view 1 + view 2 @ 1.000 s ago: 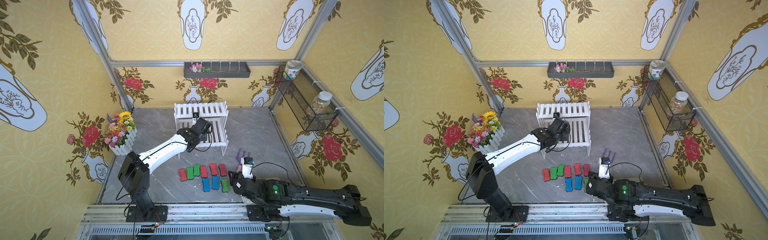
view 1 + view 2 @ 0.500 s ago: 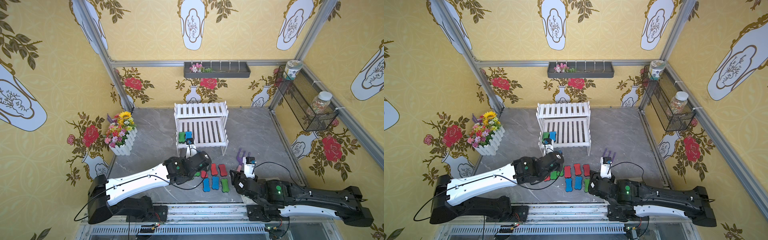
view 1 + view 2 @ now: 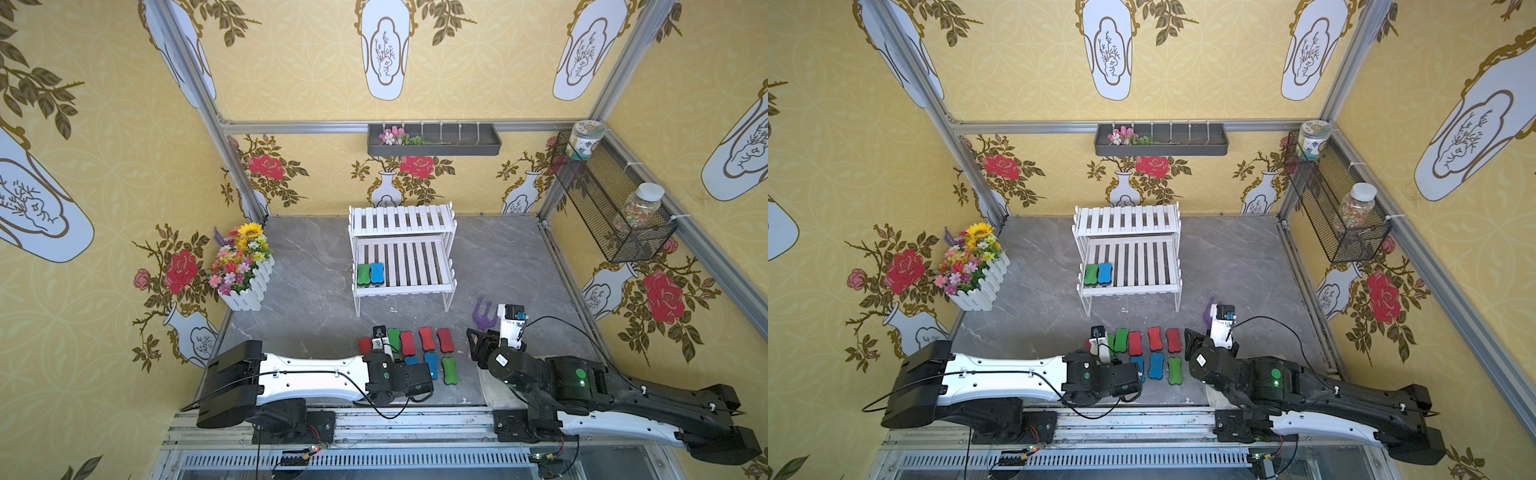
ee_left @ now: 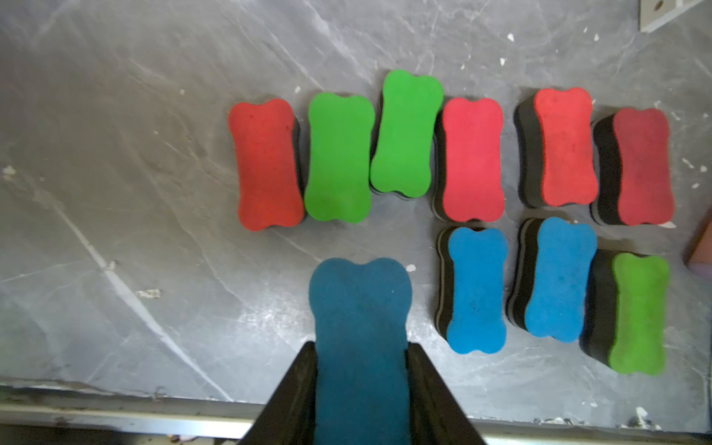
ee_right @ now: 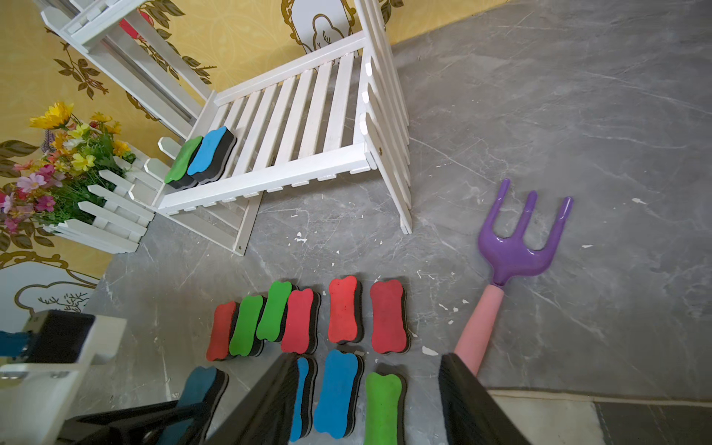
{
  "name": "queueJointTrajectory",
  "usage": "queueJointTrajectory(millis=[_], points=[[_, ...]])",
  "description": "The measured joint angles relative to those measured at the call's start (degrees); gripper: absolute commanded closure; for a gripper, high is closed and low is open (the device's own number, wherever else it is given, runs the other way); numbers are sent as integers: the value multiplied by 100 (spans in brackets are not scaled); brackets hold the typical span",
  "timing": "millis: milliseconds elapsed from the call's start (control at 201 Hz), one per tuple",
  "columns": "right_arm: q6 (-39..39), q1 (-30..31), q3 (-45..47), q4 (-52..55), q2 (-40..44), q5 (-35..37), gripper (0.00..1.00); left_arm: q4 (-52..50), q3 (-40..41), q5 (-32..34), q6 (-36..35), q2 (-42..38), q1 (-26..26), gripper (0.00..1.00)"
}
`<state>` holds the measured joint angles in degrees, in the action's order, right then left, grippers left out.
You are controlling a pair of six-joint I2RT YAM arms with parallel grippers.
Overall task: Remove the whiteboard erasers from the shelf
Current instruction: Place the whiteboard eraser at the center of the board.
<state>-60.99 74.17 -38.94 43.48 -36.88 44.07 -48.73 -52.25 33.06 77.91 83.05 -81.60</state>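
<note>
Take twelve o'clock as the back wall in both top views. The shelf (image 3: pixel 405 289) stands at the middle back of the gray surface (image 3: pixel 311 270). On its lower tier, in the seven o'clock corner, a green eraser (image 3: pixel 363 274) and a blue eraser (image 3: pixel 377 273) lie side by side, touching.

At six o'clock from the shelf, clear of its legs, nine erasers lie on the surface in two rows. From nine o'clock toward three o'clock, the far row holds a red eraser (image 4: pixel 266 165), two green erasers (image 4: pixel 339 158) (image 4: pixel 406 133) and three red erasers (image 4: pixel 472 160) (image 4: pixel 564 148) (image 4: pixel 641 167). The first four are crowded together. The near row sits at the three o'clock end and holds two blue erasers (image 4: pixel 477 291) (image 4: pixel 558 279) and one more green (image 4: pixel 639 314).

The left gripper (image 4: pixel 361 348) hangs at seven o'clock of this group. Its jaws pinch a dark blue eraser (image 4: pixel 360 300) by the long sides, with one end poking out ahead. That eraser is clear of the surface.

The right gripper (image 5: pixel 366 360) hovers at three o'clock of the near row, clear of it, jaws spread with nothing between them. Near it a rake (image 5: pixel 516 250) with purple tines and a pink handle lies flat, at five o'clock from the shelf. A flower box (image 3: pixel 249 291) stands at nine o'clock from the shelf.
</note>
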Motion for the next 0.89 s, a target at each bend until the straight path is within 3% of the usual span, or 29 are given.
queueJointTrajectory(millis=[373,891], points=[[131,-37,-334,328,229,278,37,1121,566,-713,-616,208,520,61],[57,-39,-382,496,179,411,37,1668,627,-868,-1239,551,826,57]])
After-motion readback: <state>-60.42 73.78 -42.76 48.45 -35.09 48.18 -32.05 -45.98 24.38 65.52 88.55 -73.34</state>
